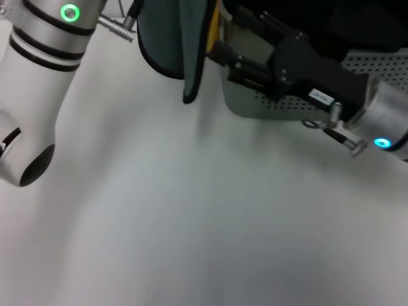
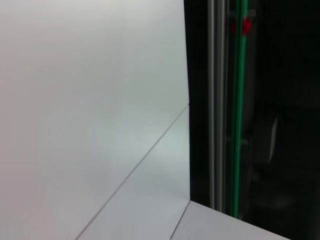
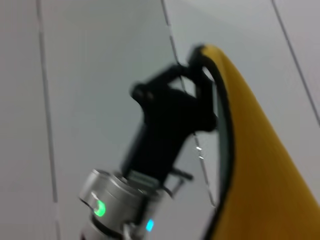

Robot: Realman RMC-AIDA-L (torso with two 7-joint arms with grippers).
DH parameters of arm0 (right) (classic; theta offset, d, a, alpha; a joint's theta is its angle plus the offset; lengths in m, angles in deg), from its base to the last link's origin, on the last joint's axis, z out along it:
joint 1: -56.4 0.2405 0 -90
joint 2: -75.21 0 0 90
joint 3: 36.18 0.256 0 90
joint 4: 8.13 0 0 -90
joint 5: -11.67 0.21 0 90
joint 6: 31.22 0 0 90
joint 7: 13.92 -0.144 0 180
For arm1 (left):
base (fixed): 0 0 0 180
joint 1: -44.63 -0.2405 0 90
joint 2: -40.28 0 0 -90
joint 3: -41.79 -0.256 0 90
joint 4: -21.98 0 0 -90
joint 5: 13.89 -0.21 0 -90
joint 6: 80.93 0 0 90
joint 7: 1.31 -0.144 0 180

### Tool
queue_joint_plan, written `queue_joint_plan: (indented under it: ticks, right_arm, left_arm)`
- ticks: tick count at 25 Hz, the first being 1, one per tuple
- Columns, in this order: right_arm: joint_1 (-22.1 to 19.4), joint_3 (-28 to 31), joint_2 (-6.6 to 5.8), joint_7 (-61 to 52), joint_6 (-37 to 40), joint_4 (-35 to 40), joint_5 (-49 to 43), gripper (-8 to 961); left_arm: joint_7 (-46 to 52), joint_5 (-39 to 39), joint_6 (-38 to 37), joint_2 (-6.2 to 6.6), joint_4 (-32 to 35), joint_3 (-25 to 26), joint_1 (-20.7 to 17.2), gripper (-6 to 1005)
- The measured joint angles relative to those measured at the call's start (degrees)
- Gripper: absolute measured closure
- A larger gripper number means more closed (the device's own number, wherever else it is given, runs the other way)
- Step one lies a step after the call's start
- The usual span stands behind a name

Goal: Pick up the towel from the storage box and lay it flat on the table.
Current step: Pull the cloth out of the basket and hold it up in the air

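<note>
My left gripper (image 3: 197,67) pinches the towel (image 1: 172,38) above the table (image 1: 191,223); I cannot tell my right gripper's (image 1: 220,54) grip.

A broad white table (image 1: 191,217) is seen below the right gripper (image 1: 220,54). The pale grey-green storage box (image 1: 268,105) is set on it, under that gripper.

This looks like a robot test bench in a lab, not a home. The table (image 1: 191,217) is a broad, plain white surface. Beside white panels stands a dark frame with metal rails (image 2: 216,100) and a green cable (image 2: 239,100), typical for a laboratory rig.
</note>
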Motion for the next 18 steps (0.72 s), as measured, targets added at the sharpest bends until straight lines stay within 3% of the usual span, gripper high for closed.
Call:
queue_joint_plan:
  ticks: [5,10,13,18]
  right_arm:
    - [0.11,16.23,0.0,2.3,-4.68,-1.83,-16.29,98]
    - [-0.08,28.68,0.0,5.23,-9.36,-4.53,-29.55,98]
    - [-1.03,33.5,0.0,6.63,-9.65,-5.68,-34.37,99]
    - [-4.01,35.15,0.0,7.67,-10.08,-5.92,-35.97,99]
  left_arm:
    - [-0.58,0.24,0.07,0.0,0.77,-0.42,0.21,991]
    - [-1.29,0.27,0.61,0.0,1.18,-0.46,0.23,991]
    - [-1.33,0.29,0.68,0.0,1.17,-0.32,-0.12,991]
    - [-1.74,0.81,0.68,0.03,1.18,-0.11,-0.35,991]
